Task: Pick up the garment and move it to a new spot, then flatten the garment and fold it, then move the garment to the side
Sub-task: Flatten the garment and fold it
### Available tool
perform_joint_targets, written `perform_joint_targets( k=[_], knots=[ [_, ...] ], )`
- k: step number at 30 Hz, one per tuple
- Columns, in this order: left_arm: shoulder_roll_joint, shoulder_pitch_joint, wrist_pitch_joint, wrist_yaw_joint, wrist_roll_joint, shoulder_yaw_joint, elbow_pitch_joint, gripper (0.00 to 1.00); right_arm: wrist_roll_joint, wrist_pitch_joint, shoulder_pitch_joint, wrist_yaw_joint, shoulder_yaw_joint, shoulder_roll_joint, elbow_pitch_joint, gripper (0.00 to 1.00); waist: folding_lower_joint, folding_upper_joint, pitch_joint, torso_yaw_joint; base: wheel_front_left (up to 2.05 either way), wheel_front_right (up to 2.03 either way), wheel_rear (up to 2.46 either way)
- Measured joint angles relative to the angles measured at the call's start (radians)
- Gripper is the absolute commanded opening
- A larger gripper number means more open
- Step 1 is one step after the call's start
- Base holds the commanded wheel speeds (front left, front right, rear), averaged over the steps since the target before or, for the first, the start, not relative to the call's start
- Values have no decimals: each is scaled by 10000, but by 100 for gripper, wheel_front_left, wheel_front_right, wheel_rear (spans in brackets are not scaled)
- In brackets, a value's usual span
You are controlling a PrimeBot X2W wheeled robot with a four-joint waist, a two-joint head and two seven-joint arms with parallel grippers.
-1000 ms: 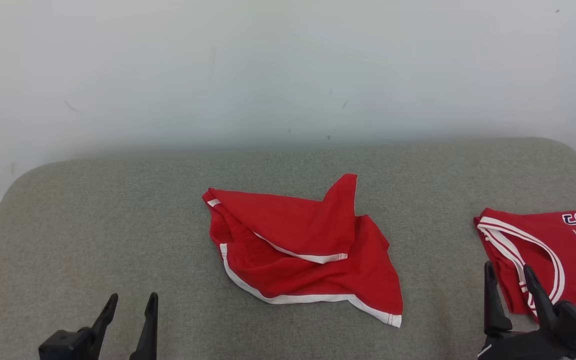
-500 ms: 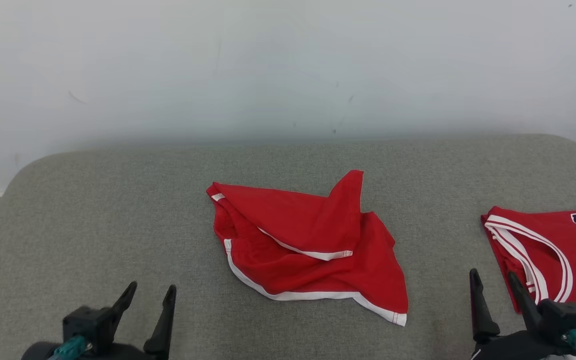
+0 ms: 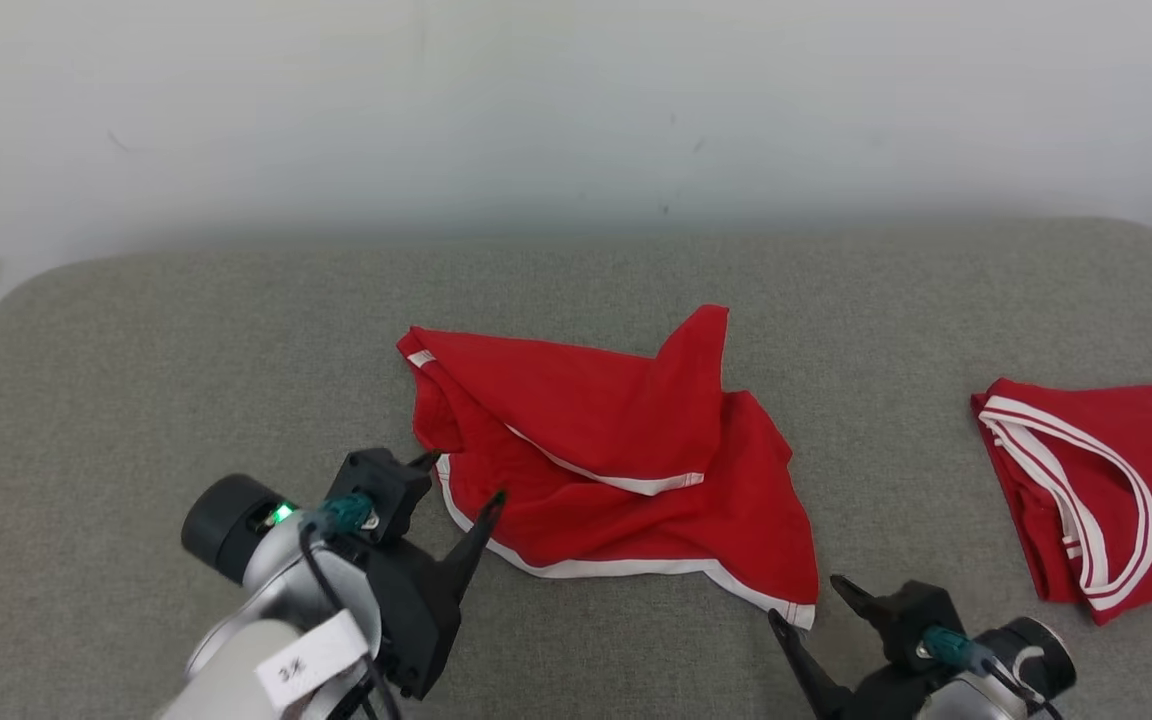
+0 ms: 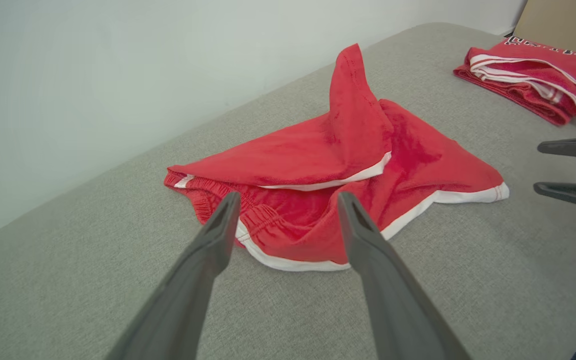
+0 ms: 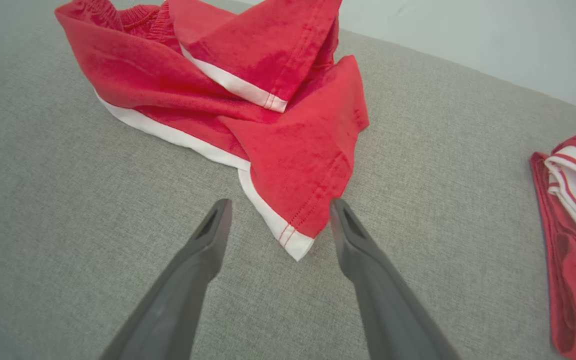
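Left gripper (image 3: 462,478) is seen at the near-left edge of the red shorts (image 3: 616,470), fingers spread wide, nothing held. In the left wrist view the elastic waistband and white hem are framed between the two tips; contact with the cloth cannot be told.

Right gripper (image 3: 805,600) is set at the near-right corner of the shorts, fingers also wide and empty. In the right wrist view the white-trimmed corner is seen between the tips, just short of them.

Shorts are lying crumpled mid-bench (image 3: 186,360) on the grey fabric, with one flap folded over and a peak standing up at the far side.

A folded red jersey (image 3: 1096,480) with white trim and dark lettering is placed well apart at the right edge.

A plain white wall (image 3: 536,100) is seen behind.
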Motion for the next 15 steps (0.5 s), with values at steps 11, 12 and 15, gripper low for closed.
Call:
perform_joint_targets(
  k=[11,12,15],
  knots=[
    [-410,-2490,1018,-217,100,-794,2008,100,-314,1080,-1394,313,309,125,759,100,2,0,1320,-211,0,0,0],
    [-408,-2598,1060,-217,98,-848,2201,100,-314,1143,-1438,303,255,134,840,100,2,1,1423,-223,0,0,0],
    [-378,-2743,1152,-219,88,-1024,2683,100,-299,1162,-1539,228,163,196,1037,100,2,1,1667,-254,0,0,0]
  ],
)
